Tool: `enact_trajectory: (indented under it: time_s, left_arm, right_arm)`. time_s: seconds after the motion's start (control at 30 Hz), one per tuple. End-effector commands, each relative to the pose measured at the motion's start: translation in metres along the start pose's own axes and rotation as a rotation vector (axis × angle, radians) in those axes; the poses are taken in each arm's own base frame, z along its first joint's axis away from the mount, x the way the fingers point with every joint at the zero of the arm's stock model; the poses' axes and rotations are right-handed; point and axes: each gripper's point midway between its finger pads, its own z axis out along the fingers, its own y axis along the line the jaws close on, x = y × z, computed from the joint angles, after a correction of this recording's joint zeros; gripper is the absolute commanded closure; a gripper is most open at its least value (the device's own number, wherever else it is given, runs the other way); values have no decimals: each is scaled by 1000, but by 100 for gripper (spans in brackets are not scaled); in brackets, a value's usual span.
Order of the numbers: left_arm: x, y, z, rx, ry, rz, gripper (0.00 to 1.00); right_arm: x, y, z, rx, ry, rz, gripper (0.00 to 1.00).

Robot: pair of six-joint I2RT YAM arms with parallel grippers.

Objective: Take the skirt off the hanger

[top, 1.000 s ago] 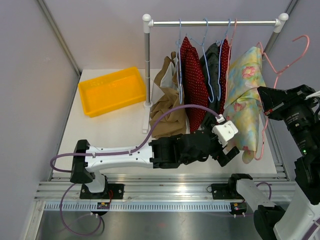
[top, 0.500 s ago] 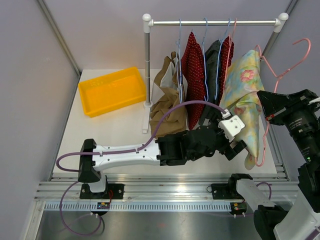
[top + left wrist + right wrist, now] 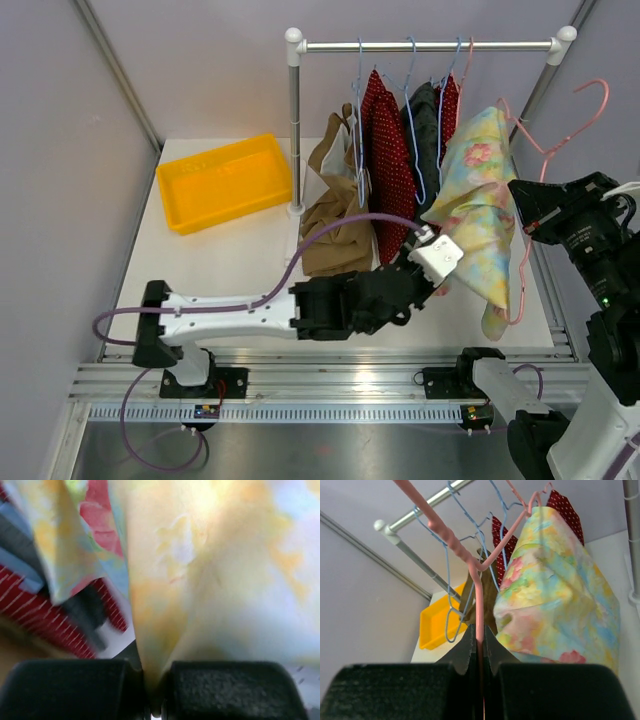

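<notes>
Now the pull-off step is in hand; the left gripper (image 3: 155, 695) pinches a fold of the skirt (image 3: 478, 200); the right gripper (image 3: 479, 652) is pressed onto the pink hanger (image 3: 478, 600), which is off the rail (image 3: 430, 45) with the skirt draped over it; next, I judge, the left should draw the cloth down and away while the right holds the hanger steady, so nothing snags.
</notes>
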Motion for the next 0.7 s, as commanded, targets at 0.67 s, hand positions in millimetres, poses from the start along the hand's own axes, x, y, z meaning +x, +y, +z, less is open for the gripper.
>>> enact_trajectory:
  time_s: [0.67]
  left_arm:
    - [93, 47, -245, -367, 209, -15, 100]
  right_arm:
    - [-50, -92, 144, 334, -113, -287, 100]
